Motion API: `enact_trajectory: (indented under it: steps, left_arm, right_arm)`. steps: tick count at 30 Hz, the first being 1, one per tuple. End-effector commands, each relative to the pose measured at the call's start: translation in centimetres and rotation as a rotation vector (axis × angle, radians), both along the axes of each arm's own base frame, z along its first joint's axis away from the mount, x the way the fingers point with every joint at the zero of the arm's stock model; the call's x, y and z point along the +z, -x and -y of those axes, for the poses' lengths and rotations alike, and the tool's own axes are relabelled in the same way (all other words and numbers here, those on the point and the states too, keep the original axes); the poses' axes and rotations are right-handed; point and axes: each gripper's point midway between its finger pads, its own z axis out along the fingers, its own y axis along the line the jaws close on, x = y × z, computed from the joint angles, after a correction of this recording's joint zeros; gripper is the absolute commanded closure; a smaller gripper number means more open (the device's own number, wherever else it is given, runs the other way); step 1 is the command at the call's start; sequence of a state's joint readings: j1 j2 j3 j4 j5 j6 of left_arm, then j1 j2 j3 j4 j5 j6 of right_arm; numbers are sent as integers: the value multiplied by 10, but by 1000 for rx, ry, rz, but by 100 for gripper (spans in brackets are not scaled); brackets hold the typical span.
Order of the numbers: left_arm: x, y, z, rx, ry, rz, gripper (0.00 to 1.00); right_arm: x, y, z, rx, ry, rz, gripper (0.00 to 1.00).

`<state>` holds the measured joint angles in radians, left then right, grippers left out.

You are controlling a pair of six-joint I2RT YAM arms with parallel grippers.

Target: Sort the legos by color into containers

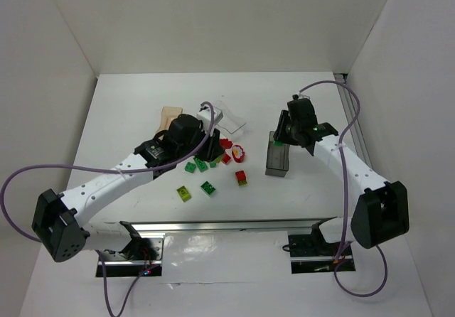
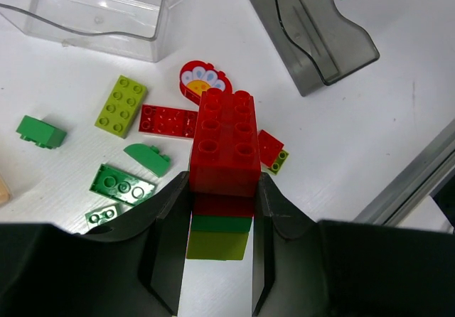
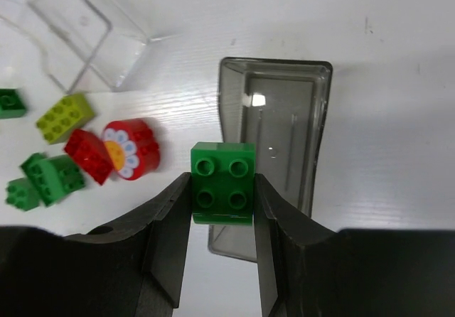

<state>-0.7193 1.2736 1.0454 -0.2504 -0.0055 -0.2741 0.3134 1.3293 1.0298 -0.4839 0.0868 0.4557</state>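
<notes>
Left arm (image 1: 106, 178): stretches from the near-left base diagonally to mid-tabletop (image 1: 298, 196), wrist bent down.
Left hand (image 2: 222, 189): clamped on a long red brick (image 2: 226, 139), high above the loose bricks (image 2: 121, 105).
Right arm (image 1: 348, 164): reaches forward, wrist turned left.
Right hand (image 3: 222, 196): clamped on a square green brick (image 3: 222, 178) over the dark grey tub (image 3: 284, 118).
Clear tub (image 2: 92, 11): just beyond the loose bricks.

White tbl (image 1: 128, 104), loose legos (image 1: 207, 187), 3 containers (image 1: 277, 158)
</notes>
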Motion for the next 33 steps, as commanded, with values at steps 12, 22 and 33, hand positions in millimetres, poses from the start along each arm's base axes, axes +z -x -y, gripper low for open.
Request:
enact_trajectory:
  steps: [12,22,33]
  left_arm:
    - [-2,8,28,-119,83,-97,100]
    - [0,4,27,-183,104,-134,100]
    - [-74,-47,20,109,-12,-328,100]
  right_arm:
    - [-50,-15,15,-45,114,-57,49]
    - [19,-5,-11,102,-27,109,20]
    - [27,13,-19,144,-71,118,20]
